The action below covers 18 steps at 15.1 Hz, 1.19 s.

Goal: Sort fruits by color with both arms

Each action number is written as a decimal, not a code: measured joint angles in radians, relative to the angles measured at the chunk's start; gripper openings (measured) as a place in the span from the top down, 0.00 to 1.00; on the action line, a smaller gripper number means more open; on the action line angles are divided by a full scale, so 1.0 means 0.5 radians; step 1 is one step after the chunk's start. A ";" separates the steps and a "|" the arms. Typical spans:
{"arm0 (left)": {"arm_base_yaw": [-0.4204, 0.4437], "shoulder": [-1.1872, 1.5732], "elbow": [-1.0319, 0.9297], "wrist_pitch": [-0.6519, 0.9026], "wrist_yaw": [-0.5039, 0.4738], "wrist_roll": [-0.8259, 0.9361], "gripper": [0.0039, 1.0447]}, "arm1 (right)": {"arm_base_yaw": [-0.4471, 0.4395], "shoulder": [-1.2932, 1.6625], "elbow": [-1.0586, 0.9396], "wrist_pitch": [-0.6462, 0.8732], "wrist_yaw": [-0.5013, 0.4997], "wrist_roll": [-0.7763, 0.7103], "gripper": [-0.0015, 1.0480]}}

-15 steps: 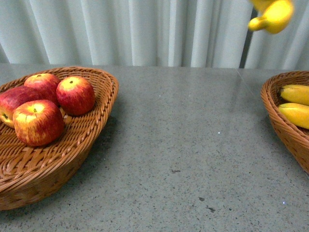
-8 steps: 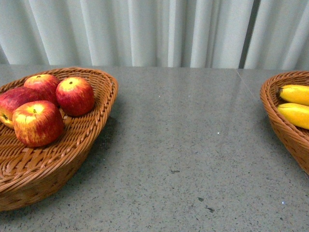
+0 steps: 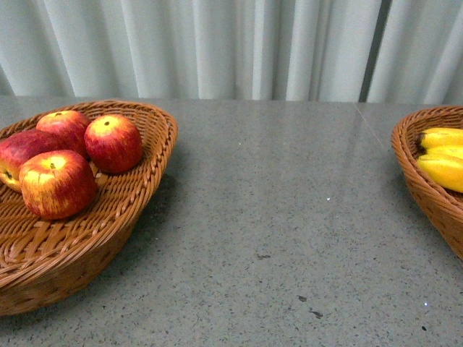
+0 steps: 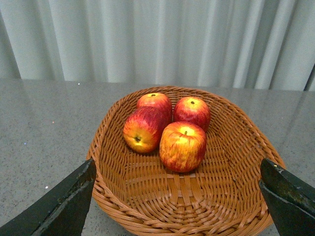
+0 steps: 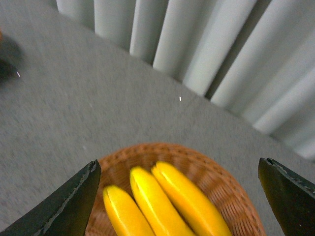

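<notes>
Yellow sits with yellow now: three bananas (image 5: pixel 167 206) lie in the wicker basket (image 3: pixel 423 184) at the counter's (image 3: pixel 289 217) right edge, and four apples (image 4: pixel 167 130) rest in the other basket (image 3: pixel 137 188) at its left edge. My right pincer (image 5: pixel 179 196) hangs released above the bananas, my left pincer (image 4: pixel 177 199) spread wide and empty above the apples. I judge the work not yet over; the next move calls for closing my right pincer again. A second ago a banana was up in the air at the far right; now a third one lies among the two in the basket.
</notes>
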<state>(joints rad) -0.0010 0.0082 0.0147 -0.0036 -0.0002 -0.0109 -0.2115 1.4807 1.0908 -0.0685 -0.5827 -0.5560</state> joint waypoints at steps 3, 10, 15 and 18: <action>0.000 0.000 0.000 0.000 0.000 0.000 0.06 | 0.076 -0.439 -0.122 0.281 -0.160 0.583 0.06; 0.000 0.000 0.000 0.000 -0.003 0.001 0.06 | 0.434 -1.927 -1.532 0.483 1.151 1.083 0.76; 0.000 0.000 0.000 0.000 0.000 0.001 0.06 | 0.423 -2.226 -1.873 0.559 1.161 1.089 0.98; 0.000 0.000 0.000 0.001 0.000 0.001 0.06 | 0.423 -2.296 -1.936 0.555 1.161 1.090 0.98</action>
<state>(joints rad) -0.0010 0.0082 0.0147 -0.0032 -0.0002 -0.0105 -0.0002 0.3328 0.1230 0.2092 -0.0021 -0.0109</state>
